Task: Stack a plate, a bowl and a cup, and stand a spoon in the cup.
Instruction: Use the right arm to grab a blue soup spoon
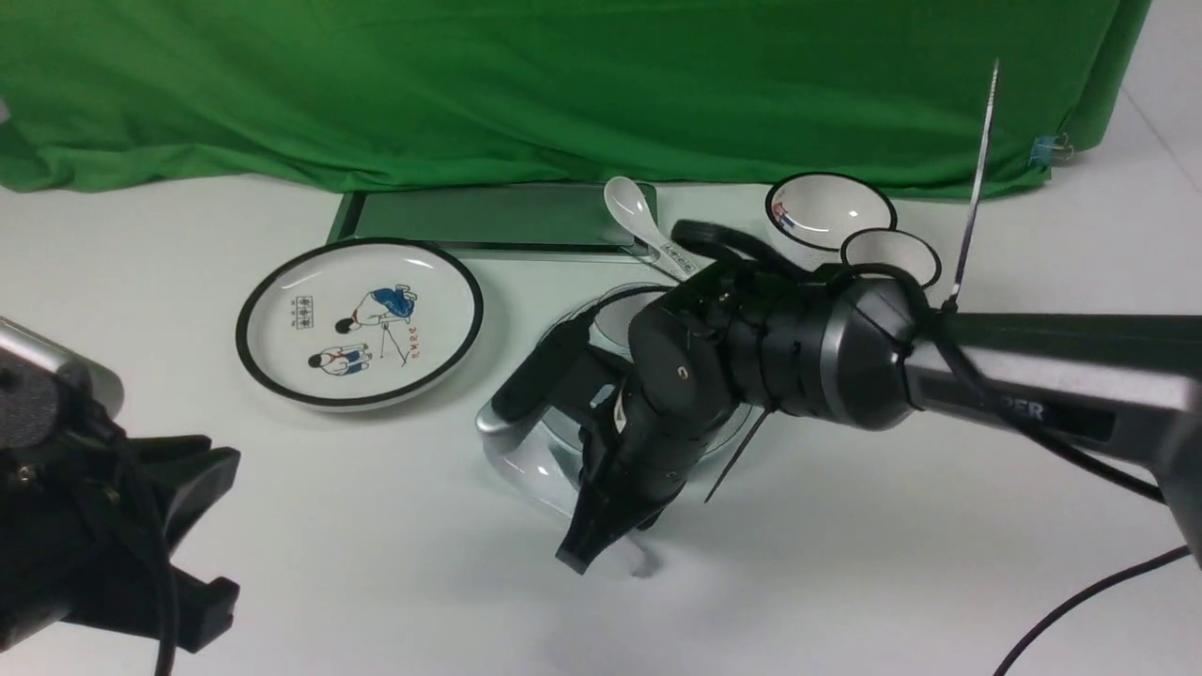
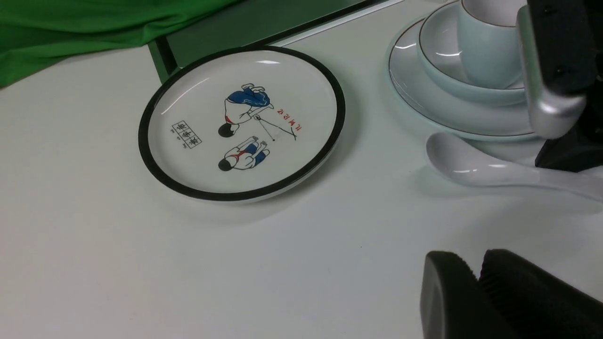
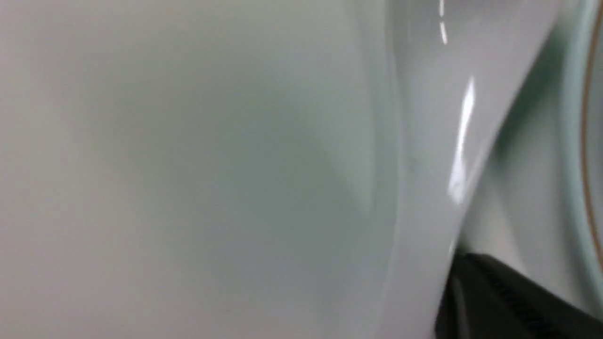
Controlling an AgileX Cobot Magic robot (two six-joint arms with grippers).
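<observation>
In the left wrist view the pale blue-green plate carries the bowl, and the cup stands in the bowl. In the front view my right arm hides most of this stack; only a rim arc shows. The plain white spoon lies low in front of the plate, its handle running under my right gripper. In the right wrist view one finger presses against the spoon handle. My left gripper is shut and empty, raised at the near left.
The cartoon plate lies left of the stack. A printed spoon, a black-rimmed white bowl and a black-rimmed white cup sit behind it. A dark green tray and green cloth are at the back.
</observation>
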